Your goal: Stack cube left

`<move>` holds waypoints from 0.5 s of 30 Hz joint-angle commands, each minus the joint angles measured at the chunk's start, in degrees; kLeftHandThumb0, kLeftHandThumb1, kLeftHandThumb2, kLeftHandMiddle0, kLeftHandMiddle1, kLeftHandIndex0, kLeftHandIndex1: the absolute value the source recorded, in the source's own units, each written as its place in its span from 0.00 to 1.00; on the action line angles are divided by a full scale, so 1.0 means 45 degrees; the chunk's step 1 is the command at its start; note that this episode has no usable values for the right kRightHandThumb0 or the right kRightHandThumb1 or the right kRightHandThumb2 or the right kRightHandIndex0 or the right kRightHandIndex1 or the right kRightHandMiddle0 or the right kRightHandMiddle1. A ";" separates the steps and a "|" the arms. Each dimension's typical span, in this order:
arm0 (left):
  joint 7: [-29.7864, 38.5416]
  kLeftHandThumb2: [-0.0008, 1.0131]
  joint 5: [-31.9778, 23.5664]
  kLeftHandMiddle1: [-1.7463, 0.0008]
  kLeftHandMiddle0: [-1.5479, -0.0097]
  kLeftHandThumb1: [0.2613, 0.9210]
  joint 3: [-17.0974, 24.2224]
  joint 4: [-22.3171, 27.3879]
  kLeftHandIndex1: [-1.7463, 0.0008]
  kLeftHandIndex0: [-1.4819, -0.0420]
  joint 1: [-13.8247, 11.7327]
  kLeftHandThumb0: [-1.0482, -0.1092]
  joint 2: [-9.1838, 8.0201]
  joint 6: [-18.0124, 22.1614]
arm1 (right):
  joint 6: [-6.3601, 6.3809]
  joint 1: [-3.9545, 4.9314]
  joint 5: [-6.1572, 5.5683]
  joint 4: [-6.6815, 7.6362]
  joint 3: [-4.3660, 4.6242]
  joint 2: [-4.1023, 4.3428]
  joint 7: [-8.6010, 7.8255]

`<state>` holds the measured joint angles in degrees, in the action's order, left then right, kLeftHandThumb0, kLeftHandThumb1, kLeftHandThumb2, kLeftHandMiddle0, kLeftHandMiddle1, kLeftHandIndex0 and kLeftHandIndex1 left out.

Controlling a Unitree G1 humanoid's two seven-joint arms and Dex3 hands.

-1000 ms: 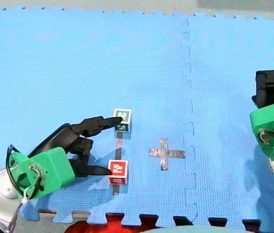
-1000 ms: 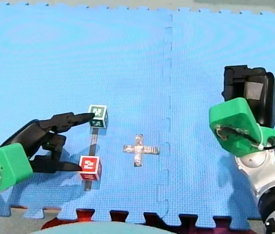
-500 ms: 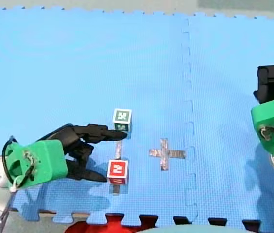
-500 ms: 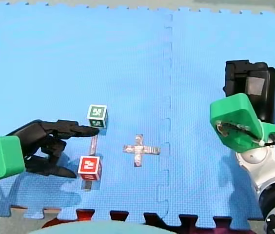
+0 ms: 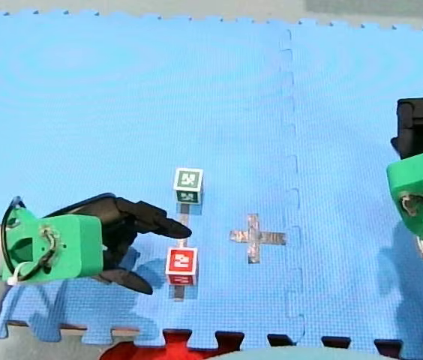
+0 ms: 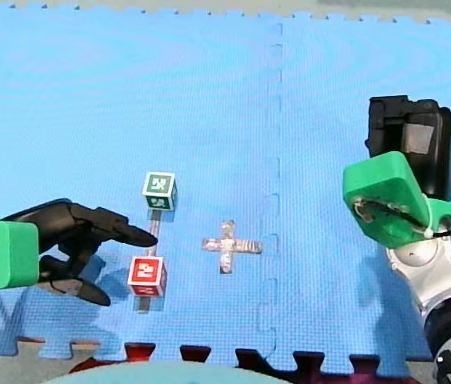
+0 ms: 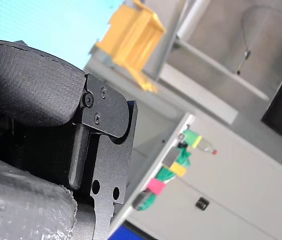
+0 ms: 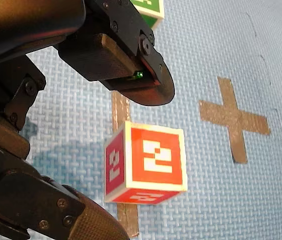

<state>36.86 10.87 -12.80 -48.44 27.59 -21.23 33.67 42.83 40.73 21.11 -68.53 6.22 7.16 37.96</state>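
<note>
blue foam mat (image 5: 121, 90) covers the whole work area, with the green cube (image 5: 188, 185) and red cube (image 5: 181, 265) standing apart on it, left of a tape cross (image 5: 255, 238). a second ago the left robot hand (image 5: 121, 241) reached up to the green cube; it has since pulled back and down, so its upper fingertip (image 5: 184, 232) now sits between the two cubes. the second wrist view shows the red cube between its fingers (image 8: 131, 80), not touched. that hand holds nothing and is not closed. this looks like lining up to grasp the red cube; nothing is stacked yet. the right robot hand (image 6: 409, 144) waits at the mat's right edge; whether it is closed i cannot tell
</note>
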 commanded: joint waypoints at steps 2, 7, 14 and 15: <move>0.0097 0.00 -0.0106 0.00 0.41 0.64 0.0016 0.0054 0.98 0.55 -0.0007 0.37 -0.0090 0.0023 | 0.0059 -0.0025 -0.0003 0.0041 -0.0001 0.0020 0.0042; -0.2134 0.00 0.1343 0.00 0.41 0.65 -0.0328 0.0977 0.98 0.52 -0.0600 0.32 -0.0122 0.0658 | 0.0079 -0.0045 -0.0026 0.0041 -0.0019 -0.0007 0.0030; -0.4295 0.01 0.2746 0.00 0.40 0.68 -0.0727 0.1561 0.98 0.50 -0.1175 0.25 -0.0011 0.0846 | 0.0124 -0.0081 -0.0028 0.0025 -0.0025 -0.0003 0.0010; -0.4450 0.01 0.2860 0.00 0.40 0.68 -0.0768 0.1889 0.98 0.50 -0.1344 0.25 0.0034 0.0596 | 0.0128 -0.0086 -0.0029 0.0028 -0.0027 -0.0004 0.0009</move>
<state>17.85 22.99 -15.79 -41.91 22.78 -21.12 37.47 43.16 40.56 21.13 -68.52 6.18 6.95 38.02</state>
